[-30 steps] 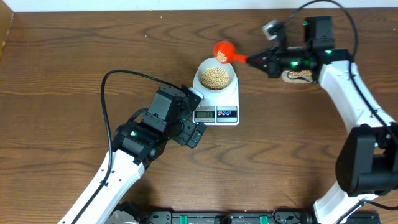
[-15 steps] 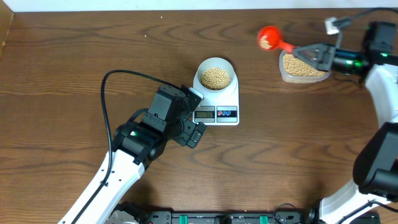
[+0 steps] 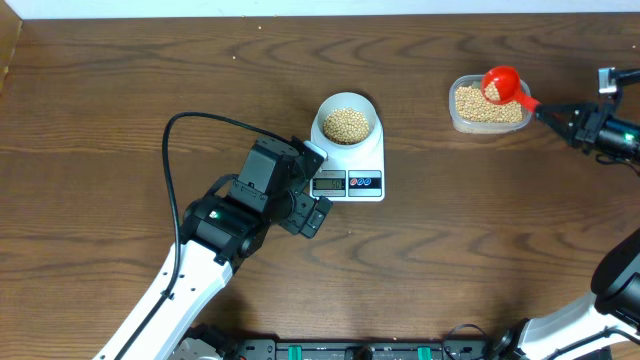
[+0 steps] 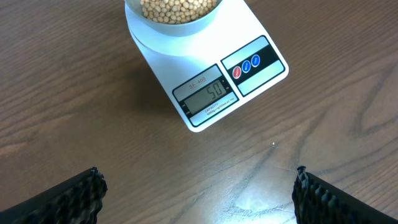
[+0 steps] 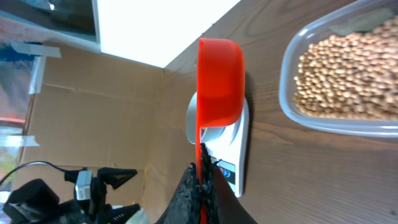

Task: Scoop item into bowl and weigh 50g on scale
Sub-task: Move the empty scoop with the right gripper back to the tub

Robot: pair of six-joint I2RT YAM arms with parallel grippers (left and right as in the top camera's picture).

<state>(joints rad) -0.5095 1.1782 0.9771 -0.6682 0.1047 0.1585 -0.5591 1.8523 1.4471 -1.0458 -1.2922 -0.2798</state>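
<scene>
The bowl [image 3: 348, 122] full of tan beans [image 3: 347, 123] stands on the white scale [image 3: 366, 160]; in the left wrist view the scale's display [image 4: 206, 98] reads 50. My right gripper [image 3: 560, 116] is shut on the handle of a red scoop [image 3: 501, 84], which holds a few beans above the clear tub [image 3: 488, 104] of beans at the far right. In the right wrist view the scoop [image 5: 219, 81] is on edge next to the tub [image 5: 345, 78]. My left gripper [image 3: 314, 214] is open and empty, just left of and below the scale; its fingers [image 4: 199, 196] frame bare table.
A black cable [image 3: 195, 125] loops from the left arm over the table's left half. The left arm's body [image 3: 240, 215] lies at the lower left of the scale. Cardboard [image 5: 93, 112] stands beyond the table.
My right gripper has carried the red scoop from above the bowl rightward to over the clear tub. The left arm has not moved.
</scene>
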